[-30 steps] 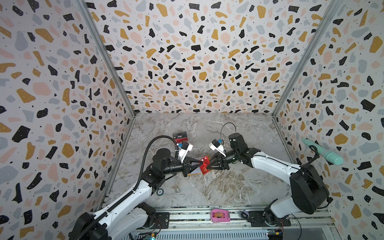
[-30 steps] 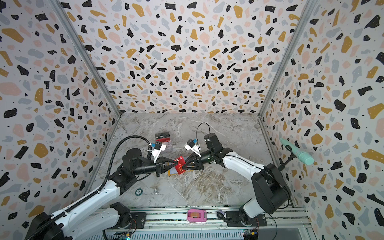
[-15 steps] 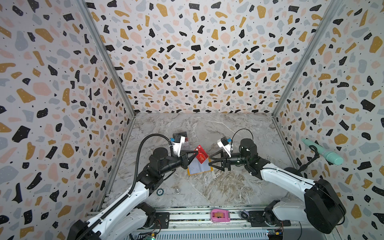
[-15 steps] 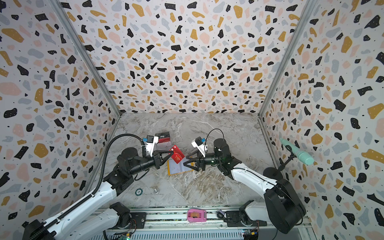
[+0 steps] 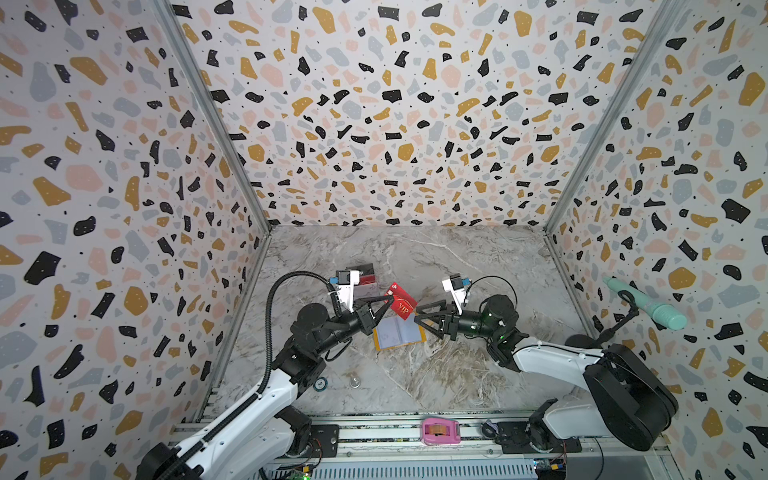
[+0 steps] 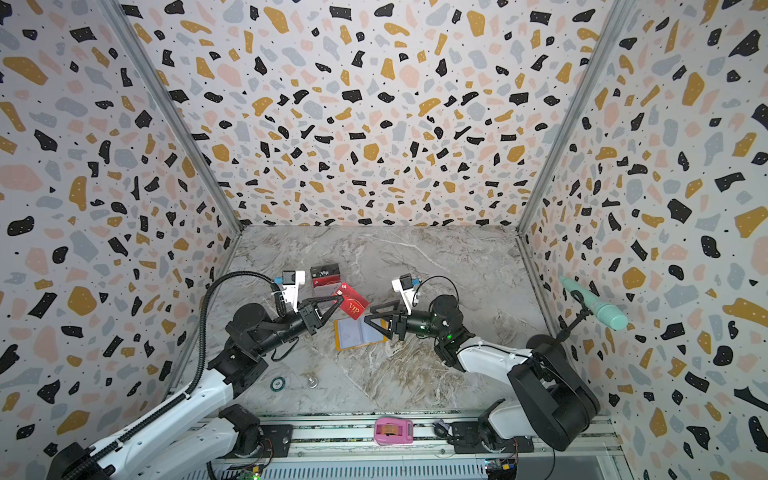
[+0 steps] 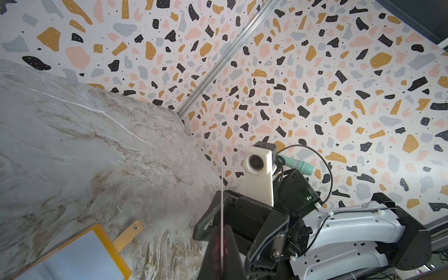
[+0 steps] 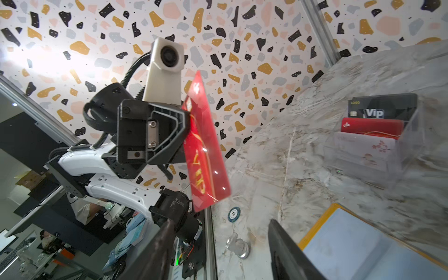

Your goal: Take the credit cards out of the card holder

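Over the far edge of the open card holder [image 5: 399, 334], flat on the table [image 5: 457, 374], the left gripper [image 5: 389, 299] is clamped on the red card [image 5: 402, 306], held tilted in the air. Just right of the holder, the right gripper [image 5: 416, 316] hovers with its jaws apart and empty. Behind the holder, a clear stand [image 6: 325, 276] holds more cards.

I count 4 cards: red VIP card [image 5: 402, 305], black Vip card [image 8: 388, 106], plain red card [image 8: 371, 126], white floral card [image 8: 363, 148]. 1 clear stand [image 8: 411, 145], 1 yellow card holder [image 5: 399, 334], 1 round chip [image 5: 320, 383], 1 small metal knob [image 5: 354, 381], 1 pink tape dispenser [image 5: 441, 431], 1 teal mic-shaped thing [image 5: 646, 303].
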Controlling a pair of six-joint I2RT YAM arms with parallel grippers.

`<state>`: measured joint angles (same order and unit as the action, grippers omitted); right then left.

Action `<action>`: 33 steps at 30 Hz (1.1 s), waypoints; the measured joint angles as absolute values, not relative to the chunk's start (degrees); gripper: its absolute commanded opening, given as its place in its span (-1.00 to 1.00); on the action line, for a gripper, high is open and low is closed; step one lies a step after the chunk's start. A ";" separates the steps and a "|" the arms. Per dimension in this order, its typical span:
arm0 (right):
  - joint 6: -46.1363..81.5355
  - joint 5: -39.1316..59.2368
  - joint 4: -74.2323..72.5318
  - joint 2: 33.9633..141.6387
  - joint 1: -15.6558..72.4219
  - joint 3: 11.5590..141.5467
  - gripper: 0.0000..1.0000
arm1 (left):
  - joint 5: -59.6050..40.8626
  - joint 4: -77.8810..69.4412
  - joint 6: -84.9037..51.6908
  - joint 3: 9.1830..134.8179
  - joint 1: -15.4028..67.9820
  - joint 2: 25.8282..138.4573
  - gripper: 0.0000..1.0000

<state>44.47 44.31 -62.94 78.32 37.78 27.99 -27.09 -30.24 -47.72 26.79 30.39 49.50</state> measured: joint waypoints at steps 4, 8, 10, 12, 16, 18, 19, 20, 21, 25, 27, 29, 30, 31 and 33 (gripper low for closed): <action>46.74 41.19 -68.60 78.39 39.99 27.66 0.08 | -26.65 -33.34 -49.01 25.52 30.39 49.08 -1.00; 48.75 38.70 -72.16 79.24 40.80 27.68 -0.05 | -25.39 -36.51 -49.76 23.53 30.39 47.35 -1.00; 49.78 37.67 -73.97 80.05 41.12 27.68 -0.09 | -24.51 -38.00 -50.65 22.31 30.39 46.17 -1.00; 50.70 36.69 -75.50 81.08 41.39 27.79 -0.14 | -23.75 -39.09 -51.29 21.32 30.39 45.19 -1.00; 52.58 35.57 -77.91 83.44 42.22 29.12 -0.22 | -22.87 -39.99 -51.92 20.88 30.39 44.36 -1.00; 53.54 35.16 -79.42 84.77 42.72 30.06 -0.26 | -22.65 -40.53 -51.99 20.88 30.39 44.10 -1.00; 53.98 35.05 -80.12 85.43 42.94 30.50 -0.28 | -22.57 -40.80 -52.01 20.88 30.39 44.01 -1.00; 54.37 34.92 -80.88 86.19 43.18 30.96 -0.31 | -22.48 -41.08 -52.05 20.88 30.39 43.99 -1.00; 54.81 34.81 -81.56 86.89 43.44 31.40 -0.33 | -22.37 -41.25 -52.07 20.88 30.39 43.99 -1.00; 55.92 34.26 -83.18 88.58 44.51 32.38 -0.40 | -21.98 -41.67 -52.05 20.86 30.39 44.03 -1.00; 56.31 34.02 -83.79 89.06 45.04 32.56 -0.47 | -21.93 -41.71 -52.05 20.86 30.39 44.03 -1.00; 56.64 33.87 -84.40 89.49 45.32 32.80 -0.54 | -21.87 -41.89 -52.03 20.69 30.39 44.05 -1.00; 56.84 33.80 -84.73 89.71 45.41 32.93 -0.58 | -21.87 -42.04 -52.03 20.51 30.39 44.05 -1.00; 57.10 33.80 -85.01 89.91 45.43 33.01 -0.61 | -21.85 -42.24 -52.01 20.36 30.39 44.07 -1.00; 57.65 33.80 -85.91 90.39 45.47 33.12 -0.71 | -21.76 -42.39 -52.01 20.12 30.39 44.07 -1.00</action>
<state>57.65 33.80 -85.91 90.39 45.47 33.12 -21.76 -42.39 -52.01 20.12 30.39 44.07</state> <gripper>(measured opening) 0.188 0.049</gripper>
